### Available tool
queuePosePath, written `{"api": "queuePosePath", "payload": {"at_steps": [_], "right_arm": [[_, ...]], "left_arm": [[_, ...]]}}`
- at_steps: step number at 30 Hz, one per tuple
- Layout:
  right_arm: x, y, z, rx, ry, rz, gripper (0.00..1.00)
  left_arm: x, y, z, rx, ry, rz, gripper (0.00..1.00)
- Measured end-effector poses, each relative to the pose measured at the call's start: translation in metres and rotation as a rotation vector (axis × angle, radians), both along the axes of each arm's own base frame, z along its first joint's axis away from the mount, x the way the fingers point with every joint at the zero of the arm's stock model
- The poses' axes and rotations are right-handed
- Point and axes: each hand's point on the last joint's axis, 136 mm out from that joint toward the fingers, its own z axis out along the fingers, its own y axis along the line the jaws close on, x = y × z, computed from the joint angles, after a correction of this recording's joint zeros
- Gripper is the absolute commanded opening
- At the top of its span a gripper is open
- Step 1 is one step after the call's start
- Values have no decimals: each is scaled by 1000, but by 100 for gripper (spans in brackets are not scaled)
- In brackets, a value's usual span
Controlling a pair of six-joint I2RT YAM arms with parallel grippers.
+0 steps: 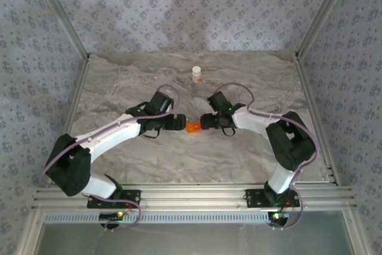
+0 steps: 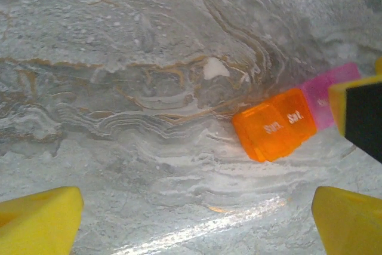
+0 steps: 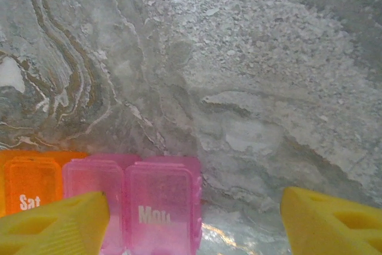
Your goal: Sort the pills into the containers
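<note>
1. Either side of the containers (image 1: 193, 127), the left pincer (image 2: 197, 216) and right pincer (image 3: 194, 219) both stand spread, pinching nothing.
2. Their pink end lies between the right pincer's fingers, probably to be steadied.
3. They rest flat on the counter (image 1: 149, 82): joined translucent boxes, orange to pink, with white day lettering and lids seemingly down.

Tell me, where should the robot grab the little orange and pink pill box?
Probably from above, pinching across its narrow width near the middle, where orange meets pink. The pill box lies flat on the table and is long and thin, so its long sides give two flat walls to squeeze.
</note>
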Motion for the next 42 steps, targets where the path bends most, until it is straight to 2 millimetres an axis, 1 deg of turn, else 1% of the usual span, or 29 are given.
{"api": "queuePosePath", "payload": {"at_steps": [4, 9, 15, 19, 22, 30, 38, 42], "right_arm": [[2, 1, 0, 9, -3, 0, 78], [4, 2, 0, 16, -11, -1, 78], [5, 2, -1, 22, -12, -1, 78], [5, 3, -1, 27, -17, -1, 78], [6, 3, -1, 29, -20, -1, 78], [7, 4, -1, 35, -24, -1, 77], [8, 5, -2, 45, -29, 1, 77], [9, 5, -1, 50, -31, -2, 77]], "left_arm": [[-6, -12, -10, 56, -3, -65, 98], [-15, -21, -23, 141, -3, -132, 98], [-15, -34, -33, 214, -20, -184, 98], [-12, -33, -43, 255, -16, -184, 98], [-8, -31, -46, 283, -21, -175, 98], [8, -33, -43, 314, -54, -150, 98], [30, -19, -37, 319, -66, -93, 98], [41, -16, -30, 312, -79, -77, 98]]}}
